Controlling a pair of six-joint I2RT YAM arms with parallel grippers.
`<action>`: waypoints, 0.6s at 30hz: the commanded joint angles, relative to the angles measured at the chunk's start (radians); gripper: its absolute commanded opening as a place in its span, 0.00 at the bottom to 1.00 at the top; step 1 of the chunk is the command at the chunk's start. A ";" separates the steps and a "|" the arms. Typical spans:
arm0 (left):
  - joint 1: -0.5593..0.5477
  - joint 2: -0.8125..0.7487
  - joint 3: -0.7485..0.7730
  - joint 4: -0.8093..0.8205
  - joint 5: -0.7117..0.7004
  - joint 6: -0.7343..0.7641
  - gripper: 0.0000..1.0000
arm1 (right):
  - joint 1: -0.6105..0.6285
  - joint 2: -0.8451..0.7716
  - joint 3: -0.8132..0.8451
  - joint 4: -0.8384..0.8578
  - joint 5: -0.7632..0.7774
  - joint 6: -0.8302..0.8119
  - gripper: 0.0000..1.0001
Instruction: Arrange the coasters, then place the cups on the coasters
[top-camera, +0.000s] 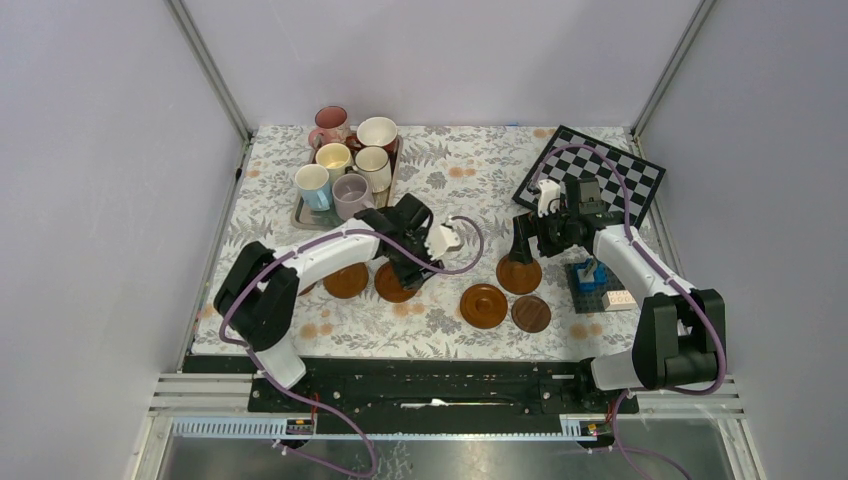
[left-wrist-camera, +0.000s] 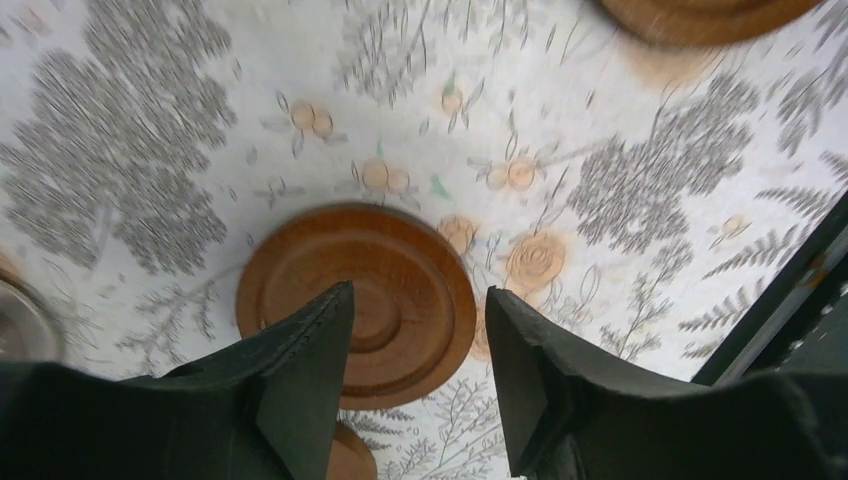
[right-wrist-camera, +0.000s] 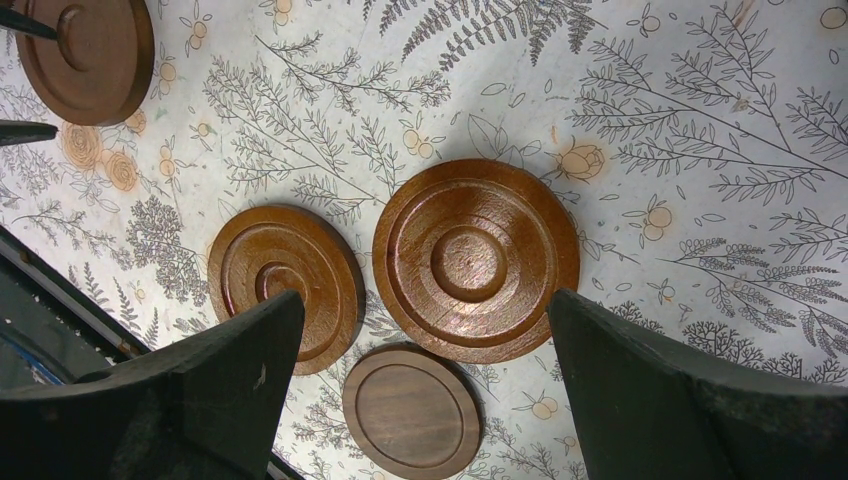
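Left gripper (left-wrist-camera: 418, 300): parted, holding nothing, low over a coaster (left-wrist-camera: 400, 280) at frame centre.
Right gripper (right-wrist-camera: 425, 300): spread wide, empty, above large coaster (right-wrist-camera: 475, 258), centre frame.
Cups (top-camera: 350, 165): bunched on tray (top-camera: 299, 216), upper left.
Risk: likely nudging dark coaster (right-wrist-camera: 412, 410) just below on descent; glossy flat discs prone to slipping from fingertips.

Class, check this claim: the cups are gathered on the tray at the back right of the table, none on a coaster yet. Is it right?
One slip: the top external view shows the tray with the cups at the back left, not right. The rest holds: none stands on a coaster yet.
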 joint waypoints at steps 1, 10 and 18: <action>-0.047 -0.015 0.085 0.035 0.036 -0.061 0.56 | -0.003 -0.034 0.011 0.021 0.012 0.007 1.00; -0.203 0.121 0.174 0.179 -0.017 -0.158 0.63 | -0.037 -0.046 0.025 0.026 0.077 0.016 1.00; -0.304 0.244 0.231 0.264 -0.063 -0.204 0.64 | -0.090 -0.074 0.027 0.029 0.104 0.028 1.00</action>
